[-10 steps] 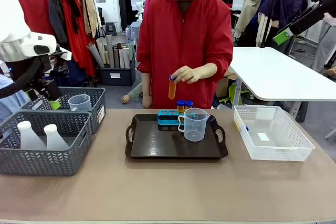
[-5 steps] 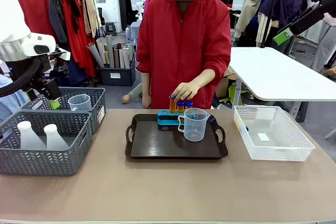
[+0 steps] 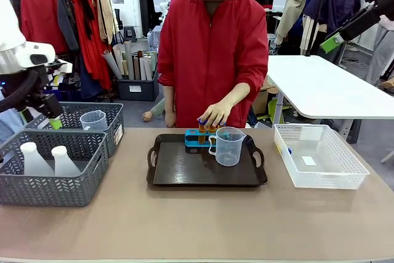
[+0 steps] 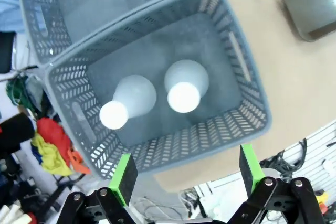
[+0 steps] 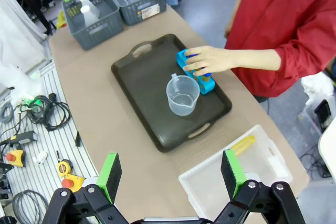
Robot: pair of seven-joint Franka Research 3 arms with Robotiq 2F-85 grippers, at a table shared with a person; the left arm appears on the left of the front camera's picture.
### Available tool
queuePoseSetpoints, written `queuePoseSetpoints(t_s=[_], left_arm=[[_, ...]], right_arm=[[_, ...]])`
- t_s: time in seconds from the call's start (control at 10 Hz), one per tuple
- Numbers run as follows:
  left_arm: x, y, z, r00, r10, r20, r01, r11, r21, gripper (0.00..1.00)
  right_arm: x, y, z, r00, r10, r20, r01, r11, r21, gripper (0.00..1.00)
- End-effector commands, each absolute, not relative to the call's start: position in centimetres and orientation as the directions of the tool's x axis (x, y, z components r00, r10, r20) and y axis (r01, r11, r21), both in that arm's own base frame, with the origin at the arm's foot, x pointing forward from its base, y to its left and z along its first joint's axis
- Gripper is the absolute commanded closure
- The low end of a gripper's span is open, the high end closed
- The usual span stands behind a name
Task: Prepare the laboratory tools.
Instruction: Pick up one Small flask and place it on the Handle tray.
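On the dark tray (image 3: 184,173) stand a blue rack (image 3: 193,138) and a clear handled beaker (image 3: 229,146). The person's hand (image 3: 214,115) holds an orange test tube with a blue cap (image 3: 201,129) down into the rack, next to other tubes. Two white conical flasks (image 3: 34,159) (image 3: 63,159) stand in the near grey basket (image 3: 55,186). My left gripper (image 4: 186,169) hangs open high above these flasks (image 4: 185,85) and holds nothing. My right gripper (image 5: 171,173) is open and held high over the table, looking down at the beaker (image 5: 182,95) and rack (image 5: 190,66).
A second grey basket (image 3: 114,129) behind the first holds another clear beaker (image 3: 93,119). A white mesh basket (image 3: 317,177) at the right holds a tube (image 5: 242,144). The person stands at the far edge behind the tray. Bare tabletop lies in front of the tray.
The person's hand has brought the test tube down from the air into the rack. My left arm has shifted slightly to the left.
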State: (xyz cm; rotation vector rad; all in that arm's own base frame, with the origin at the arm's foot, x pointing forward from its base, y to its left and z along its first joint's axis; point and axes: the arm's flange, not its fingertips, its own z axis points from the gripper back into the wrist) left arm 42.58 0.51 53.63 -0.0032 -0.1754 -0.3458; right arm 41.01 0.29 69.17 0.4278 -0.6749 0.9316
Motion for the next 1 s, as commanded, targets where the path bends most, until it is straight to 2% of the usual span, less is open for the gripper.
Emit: queuePoseSetpoints(t_s=[0.0, 0.4, 0.9], left_arm=[[44.5, 4.6, 52.7, 0.948, -0.257, 0.186, 0.273, 0.960, -0.065, 0.00], [47.8, 8.8, 49.7, 0.956, -0.223, 0.189, 0.233, 0.972, -0.028, 0.00], [51.8, 10.1, 46.9, 0.972, -0.192, 0.134, 0.193, 0.981, 0.001, 0.00]], right_arm=[[41.0, 0.3, 69.3, 0.415, 0.584, 0.698, -0.844, 0.534, 0.055, 0.00], [41.0, 0.3, 69.3, 0.415, 0.584, 0.698, -0.844, 0.534, 0.055, 0.00], [41.0, 0.3, 69.3, 0.415, 0.584, 0.698, -0.844, 0.534, 0.055, 0.00]])
